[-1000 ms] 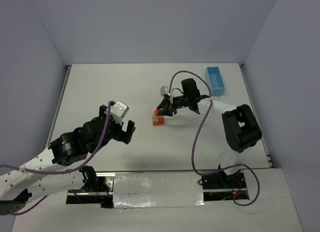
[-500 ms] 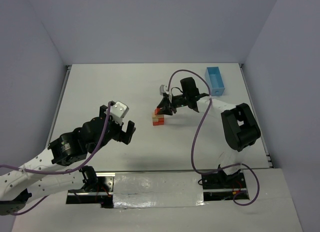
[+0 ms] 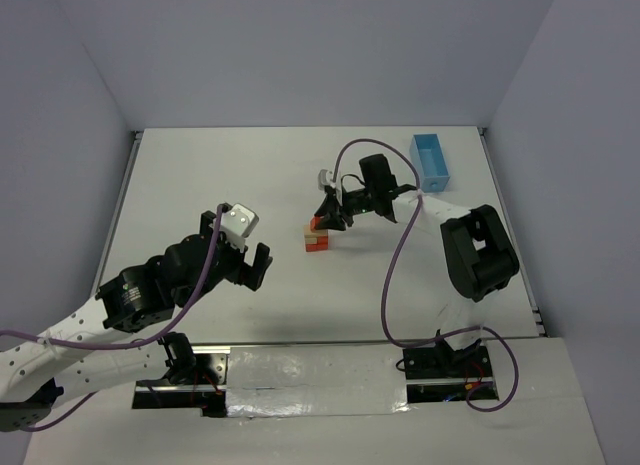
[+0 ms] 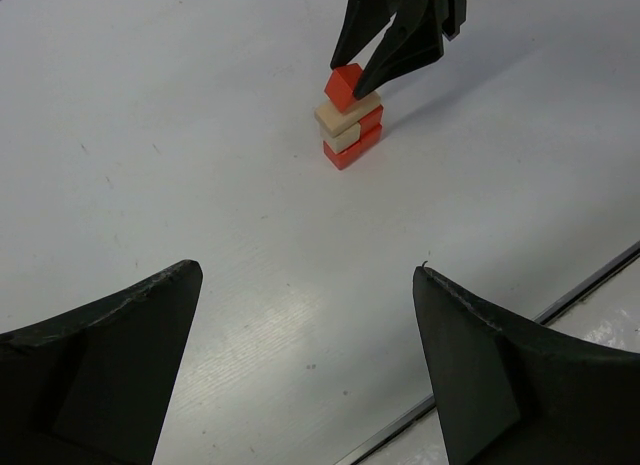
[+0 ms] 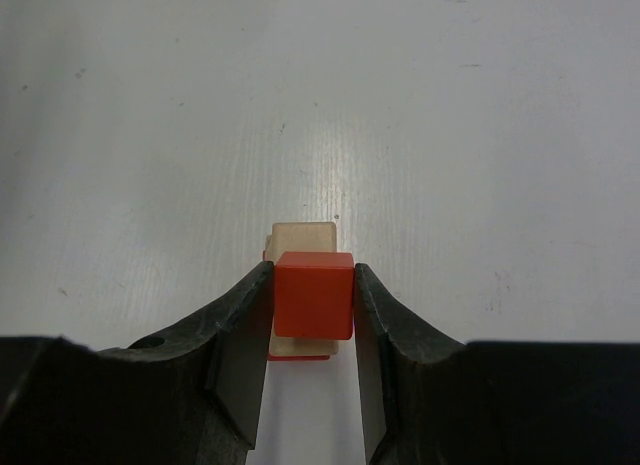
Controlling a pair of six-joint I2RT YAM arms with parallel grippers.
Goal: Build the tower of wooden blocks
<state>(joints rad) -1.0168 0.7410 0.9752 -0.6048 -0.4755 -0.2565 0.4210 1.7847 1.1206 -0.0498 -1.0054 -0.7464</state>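
Note:
A small tower of red and tan wood blocks [image 3: 316, 237] stands mid-table; it also shows in the left wrist view [image 4: 351, 135]. My right gripper [image 3: 322, 222] is shut on a red cube [image 5: 314, 295] and holds it on top of the tower, over a tan block [image 5: 303, 235]. The red cube shows in the left wrist view [image 4: 344, 85] between the right fingers [image 4: 400, 55]. My left gripper [image 3: 240, 263] is open and empty, high over the table to the near left of the tower.
A light-blue rectangular tray [image 3: 430, 160] stands at the back right of the table. The table's near edge with a metal strip [image 4: 560, 295] runs close to the left gripper.
The right gripper with the red cube has barely shifted over the tower. The left arm has not moved.

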